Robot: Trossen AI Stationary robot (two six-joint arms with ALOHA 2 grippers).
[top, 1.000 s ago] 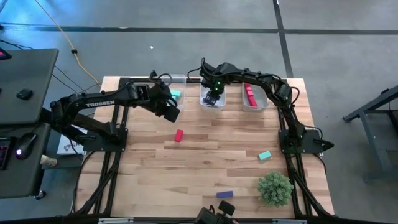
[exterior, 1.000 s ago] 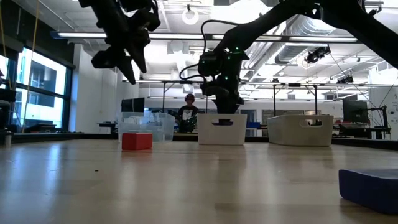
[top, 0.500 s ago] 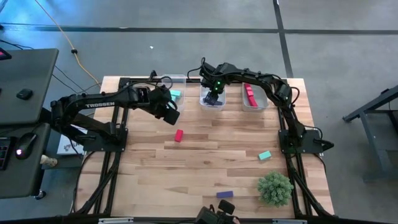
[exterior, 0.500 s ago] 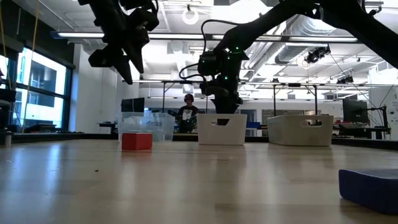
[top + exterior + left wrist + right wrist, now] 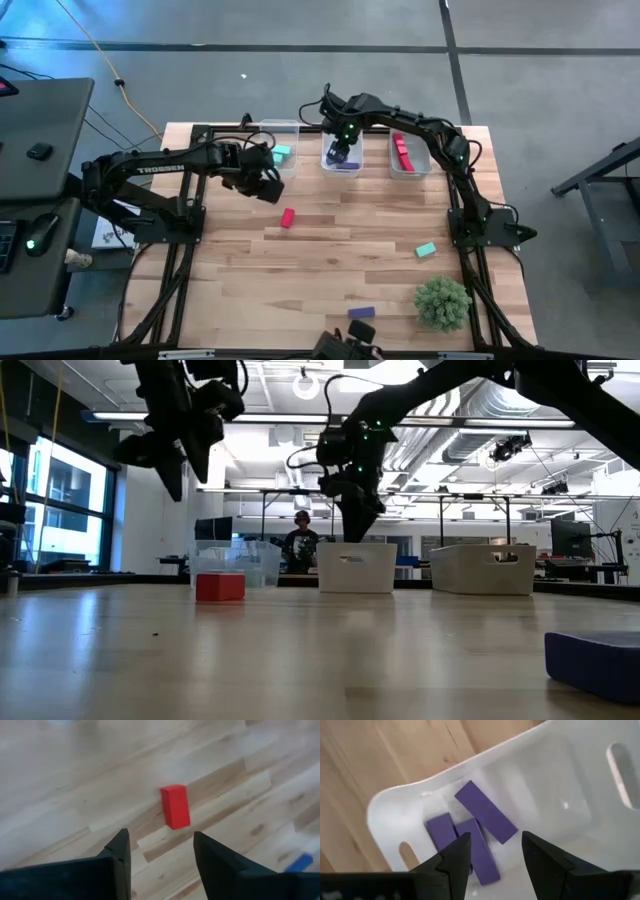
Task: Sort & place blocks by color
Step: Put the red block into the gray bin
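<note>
Now right hand [image 5: 492, 852] risen above purple bin [image 5: 560, 805], empty, left hand [image 5: 159, 852] wider apart.

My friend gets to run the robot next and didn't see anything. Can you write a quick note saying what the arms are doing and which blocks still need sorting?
Left gripper: jaws open, empty, above the table near the red block.
Right gripper: jaws open, empty, over the middle bin.
Done: three purple blocks lie in the middle bin, red blocks in the right bin, two teal blocks in the left bin.
Left: the red block, a teal block and a purple block sit loose on the table.
Leave the green plant ball alone.
</note>
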